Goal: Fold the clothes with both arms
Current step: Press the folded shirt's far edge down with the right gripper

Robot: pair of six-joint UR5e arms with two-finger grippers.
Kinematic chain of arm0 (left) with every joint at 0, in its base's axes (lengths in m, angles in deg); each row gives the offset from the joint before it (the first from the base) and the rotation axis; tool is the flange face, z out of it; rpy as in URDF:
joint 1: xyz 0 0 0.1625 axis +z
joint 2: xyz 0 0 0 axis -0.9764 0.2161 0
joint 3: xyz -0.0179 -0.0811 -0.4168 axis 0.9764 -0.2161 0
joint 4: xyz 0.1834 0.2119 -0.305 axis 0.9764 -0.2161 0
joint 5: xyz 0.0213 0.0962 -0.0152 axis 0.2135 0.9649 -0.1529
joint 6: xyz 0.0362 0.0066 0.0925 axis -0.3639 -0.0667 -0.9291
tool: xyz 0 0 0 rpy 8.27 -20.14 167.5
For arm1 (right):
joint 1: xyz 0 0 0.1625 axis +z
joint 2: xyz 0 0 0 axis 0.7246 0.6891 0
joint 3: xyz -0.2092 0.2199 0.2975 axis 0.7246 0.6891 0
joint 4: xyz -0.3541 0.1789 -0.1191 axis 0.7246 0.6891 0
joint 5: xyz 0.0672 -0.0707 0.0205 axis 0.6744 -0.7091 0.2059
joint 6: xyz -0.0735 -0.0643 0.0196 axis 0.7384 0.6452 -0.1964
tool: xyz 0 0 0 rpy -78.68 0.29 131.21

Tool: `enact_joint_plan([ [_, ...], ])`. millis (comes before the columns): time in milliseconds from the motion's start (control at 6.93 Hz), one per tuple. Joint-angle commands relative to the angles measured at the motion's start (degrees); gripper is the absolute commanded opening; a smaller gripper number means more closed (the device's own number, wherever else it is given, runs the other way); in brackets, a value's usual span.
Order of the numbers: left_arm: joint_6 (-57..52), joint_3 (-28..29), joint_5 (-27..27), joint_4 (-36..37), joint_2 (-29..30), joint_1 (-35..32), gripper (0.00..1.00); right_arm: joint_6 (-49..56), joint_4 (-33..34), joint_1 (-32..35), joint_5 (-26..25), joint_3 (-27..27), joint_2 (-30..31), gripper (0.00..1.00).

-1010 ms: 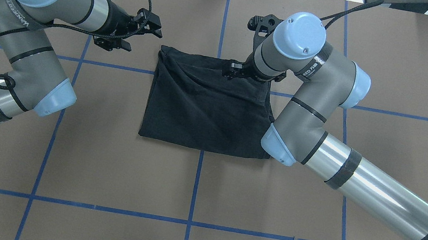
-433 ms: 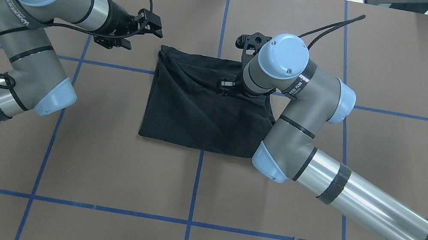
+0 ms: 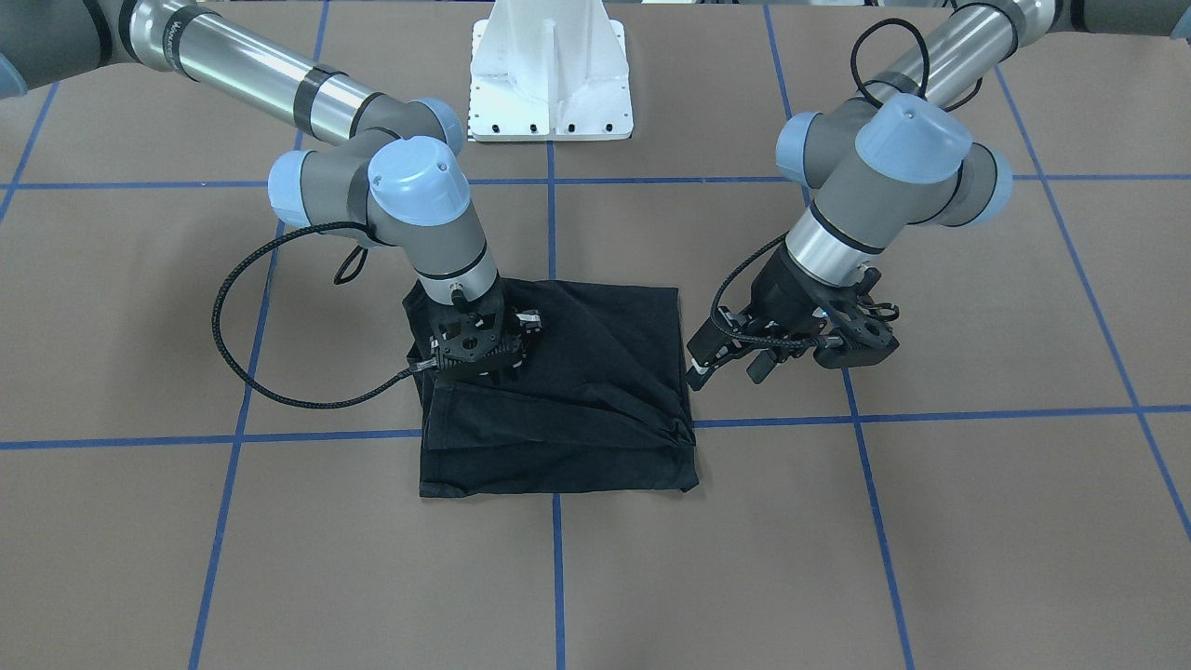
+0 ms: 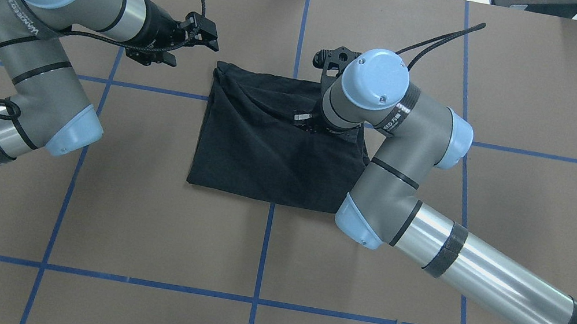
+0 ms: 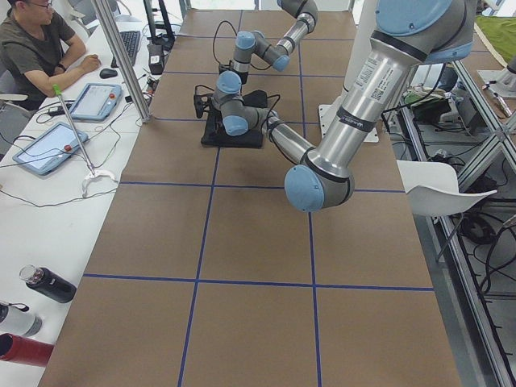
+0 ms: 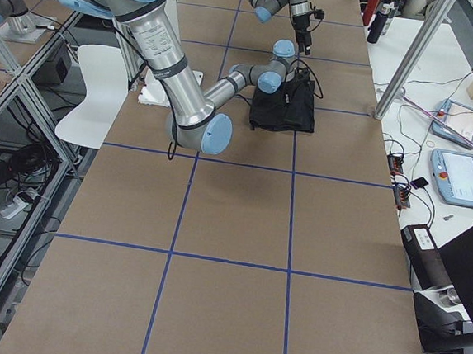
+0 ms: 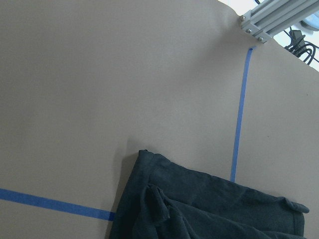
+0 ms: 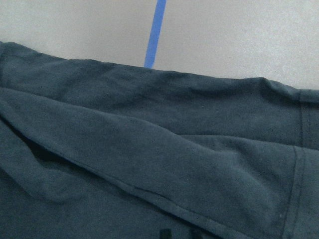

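The black T-shirt [image 4: 265, 158] lies folded in a rough rectangle at the table's middle, plain black side up, no print showing. It also shows in the front view [image 3: 595, 372], the left wrist view [image 7: 209, 204] and fills the right wrist view [image 8: 149, 149]. My right gripper [image 4: 304, 119] sits low on the shirt's far right part [image 3: 475, 368]. Its fingers are hidden under the wrist, and creases run across the cloth to it. My left gripper [image 4: 189, 51] hovers open and empty just off the shirt's far left corner [image 3: 726, 365].
The brown table cover carries a grid of blue tape lines [image 4: 264, 252]. The white pedestal base [image 3: 549, 74] stands at the robot's side of the table. An operator [image 5: 40, 48] sits at a side bench with tablets and bottles.
My right arm has swung left and toward the robot over the shirt, and the creases in the top layer have stayed as they were. The left arm has not moved.
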Motion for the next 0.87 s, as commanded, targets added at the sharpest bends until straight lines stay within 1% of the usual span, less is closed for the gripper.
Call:
enact_joint_plan([
  [0,0.0,0.0,0.0,0.0,0.0,0.0,0.99,0.1,0.0,-0.5,-0.9,1.9,-0.2,0.0],
  [288,0.0,-0.1,0.0,0.0,0.0,0.0,0.99,0.1,0.0,-0.4,-1.1,3.8,-1.9,0.0],
  [433,0.0,-0.1,0.0,0.0,0.0,0.0,0.99,0.1,-0.1,0.1,-2.4,5.0,-2.3,0.0],
  [721,0.1,-0.3,0.0,0.0,-0.1,0.0,0.99,0.2,-0.2,1.6,-3.1,8.0,-4.0,0.0],
])
